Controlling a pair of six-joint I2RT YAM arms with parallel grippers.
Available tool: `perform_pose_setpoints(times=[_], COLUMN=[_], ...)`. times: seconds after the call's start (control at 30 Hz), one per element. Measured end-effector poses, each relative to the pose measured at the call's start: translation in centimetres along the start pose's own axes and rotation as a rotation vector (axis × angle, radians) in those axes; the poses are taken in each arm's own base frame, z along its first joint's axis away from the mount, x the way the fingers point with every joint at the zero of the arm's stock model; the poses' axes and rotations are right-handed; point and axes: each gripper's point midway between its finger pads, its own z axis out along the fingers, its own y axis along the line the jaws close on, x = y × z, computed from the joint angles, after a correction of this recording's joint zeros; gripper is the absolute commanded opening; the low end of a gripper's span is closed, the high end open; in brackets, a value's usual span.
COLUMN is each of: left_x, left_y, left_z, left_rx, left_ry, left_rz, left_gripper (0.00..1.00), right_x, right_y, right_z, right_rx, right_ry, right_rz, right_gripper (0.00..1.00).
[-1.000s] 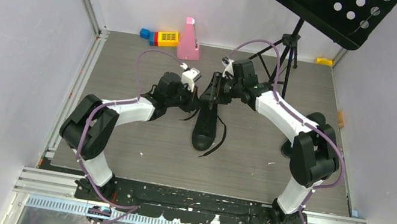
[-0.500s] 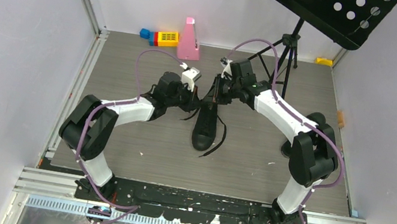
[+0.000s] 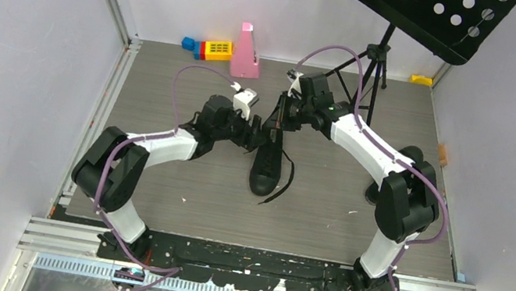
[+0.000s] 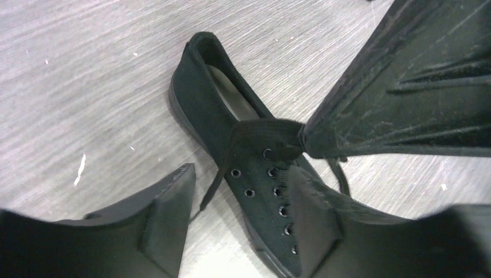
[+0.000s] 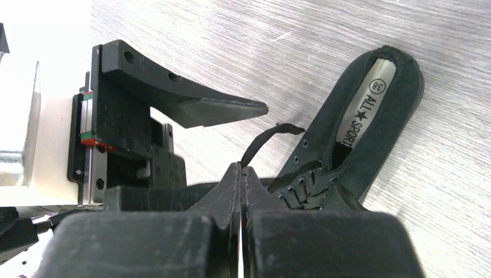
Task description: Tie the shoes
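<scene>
Grey wood-grain tabletop point(image 3: 155, 176) carries the black sneaker point(image 3: 264, 169) at centre frame, toe toward the bottom edge. The left hand point(image 4: 240, 174) now holds its fingers apart over the eyelets, where a second ago they were together. The right hand point(image 5: 241, 171), apart then, has pinched together on a lace point(image 5: 263, 136) beside the tongue. A pink wedge point(image 3: 246, 52) and toy blocks point(image 3: 215, 49) sit at upper centre, a black music stand point(image 3: 420, 10) at upper right.

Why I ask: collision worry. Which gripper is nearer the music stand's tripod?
Right. The right gripper, shut on a lace at the shoe's tongue, sits left of the tripod; the left gripper, open, straddles the shoe's eyelets, farther left.
</scene>
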Motion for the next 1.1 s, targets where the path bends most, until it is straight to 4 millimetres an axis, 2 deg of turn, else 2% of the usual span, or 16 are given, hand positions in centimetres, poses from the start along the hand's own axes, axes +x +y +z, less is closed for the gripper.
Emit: perform_pose_setpoints(times=[0.13, 0.23, 0.33, 0.47, 0.53, 0.67, 0.7, 0.8, 0.87, 1.1], left_x=[0.2, 0.4, 0.6, -0.2, -0.6, -0.3, -0.1, 0.0, -0.2, -0.5], left_y=[0.0, 0.0, -0.1, -0.6, -0.6, -0.6, -0.5, -0.5, -0.6, -0.7], left_z=[-0.8, -1.0, -0.9, -0.6, -0.3, 0.8, 1.1, 1.5, 1.5, 1.6], left_rx=[-0.005, -0.005, 0.0, 0.015, 0.023, 0.047, 0.05, 0.058, 0.062, 0.064], left_ry=[-0.016, -0.029, -0.033, -0.066, -0.085, -0.089, -0.083, -0.077, -0.081, -0.083], left_rz=[0.015, 0.033, 0.053, 0.089, 0.108, 0.123, 0.126, 0.129, 0.132, 0.136], left_gripper=[0.81, 0.99, 1.0, 0.98, 0.92, 0.71, 0.63, 0.28, 0.14, 0.01], right_x=[-0.3, -0.4, -0.3, -0.2, -0.2, -0.2, -0.2, -0.4, -0.7, -1.8], right_y=[0.1, 0.0, 0.0, 0.3, 0.4, 0.4, 0.4, 0.3, 0.2, -0.9], right_z=[0.2, 0.4, 0.5, 0.4, 0.4, 0.4, 0.4, 0.4, 0.3, 0.3], right_rx=[-0.001, -0.001, -0.003, -0.017, -0.025, -0.038, -0.041, -0.045, -0.048, -0.051], right_ry=[-0.005, -0.004, 0.002, 0.007, 0.011, 0.018, 0.018, 0.015, 0.007, -0.032], right_rz=[-0.001, 0.0, 0.004, 0.006, 0.009, 0.022, 0.026, 0.037, 0.042, 0.078], right_gripper=[0.0, 0.0, 0.0, 0.0, 0.0, 0.0, 0.0, 0.0, 0.0, 0.0])
